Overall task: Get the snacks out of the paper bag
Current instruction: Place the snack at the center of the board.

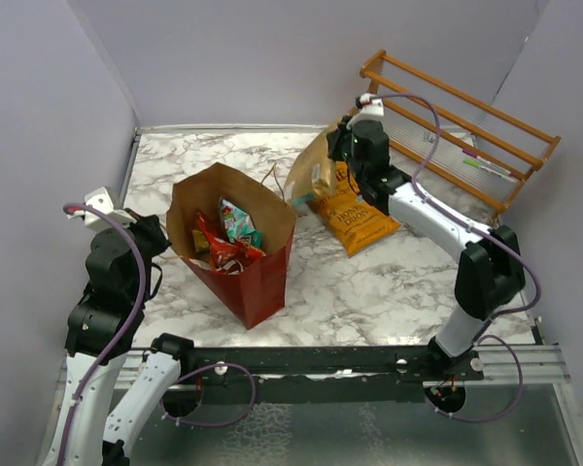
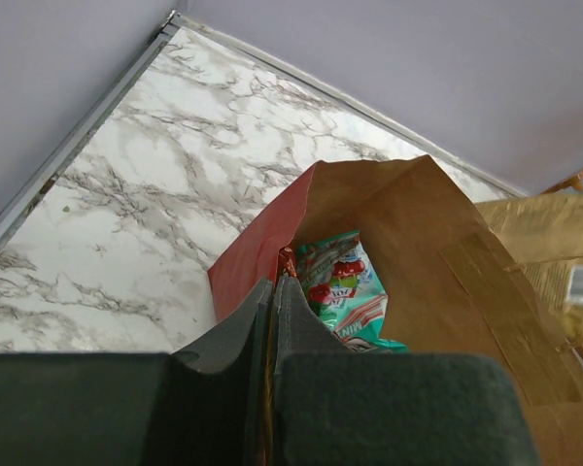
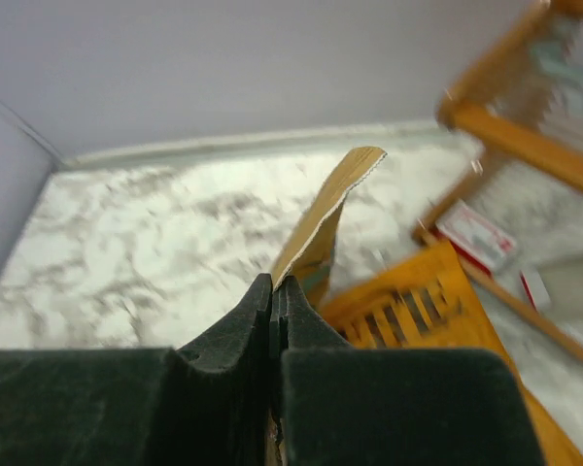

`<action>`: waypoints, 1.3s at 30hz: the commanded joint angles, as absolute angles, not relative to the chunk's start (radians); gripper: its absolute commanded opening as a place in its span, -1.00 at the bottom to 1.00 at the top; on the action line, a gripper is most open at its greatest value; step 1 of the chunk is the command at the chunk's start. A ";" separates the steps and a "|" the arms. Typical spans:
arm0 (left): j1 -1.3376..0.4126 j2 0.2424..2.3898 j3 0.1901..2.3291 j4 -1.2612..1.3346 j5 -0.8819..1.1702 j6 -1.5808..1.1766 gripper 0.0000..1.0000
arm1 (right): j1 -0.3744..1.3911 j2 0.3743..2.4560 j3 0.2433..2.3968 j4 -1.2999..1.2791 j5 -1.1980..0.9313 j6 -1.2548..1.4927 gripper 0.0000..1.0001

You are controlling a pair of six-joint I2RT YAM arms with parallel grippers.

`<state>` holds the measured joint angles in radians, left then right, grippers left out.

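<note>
The dark red paper bag (image 1: pixel 257 282) stands open at centre left, with its brown inside (image 2: pixel 437 252) showing. Teal (image 1: pixel 238 221), red (image 1: pixel 223 252) and yellow (image 1: pixel 201 241) candy packs lie in it; the teal pack (image 2: pixel 345 291) also shows in the left wrist view. My left gripper (image 1: pixel 165 241) is shut on the bag's left rim (image 2: pixel 275 282). My right gripper (image 1: pixel 337 148) is shut on the top edge of the tan chip bag (image 1: pixel 311 177), held well above the table (image 3: pixel 275 282). The orange Kettle bag (image 1: pixel 355 221) lies flat below it.
A wooden slatted rack (image 1: pixel 466 116) stands at the back right, close behind my right arm, with pens (image 1: pixel 491 167) on it. Grey walls close in the marble table (image 1: pixel 369 282) at the left, back and right.
</note>
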<state>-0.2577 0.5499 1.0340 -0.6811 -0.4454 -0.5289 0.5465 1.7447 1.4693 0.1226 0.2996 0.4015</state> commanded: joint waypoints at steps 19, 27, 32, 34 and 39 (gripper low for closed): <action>-0.260 0.535 1.020 -0.622 -0.484 -0.512 -1.00 | 0.476 1.324 0.634 -0.105 0.645 0.832 -0.45; -0.260 0.519 1.011 -0.624 -0.488 -0.513 -1.00 | 0.462 1.141 0.730 -0.005 0.483 0.523 0.26; -0.261 0.511 1.002 -0.611 -0.474 -0.517 -1.00 | 0.462 1.143 0.886 0.019 -0.064 0.266 0.43; -0.260 0.518 1.011 -0.594 -0.478 -0.505 -1.00 | 0.462 1.183 0.963 -0.032 -0.211 0.247 0.44; -0.262 0.595 1.092 -0.533 -0.524 -0.448 -1.00 | 0.463 1.258 1.059 -0.087 -0.428 0.248 0.47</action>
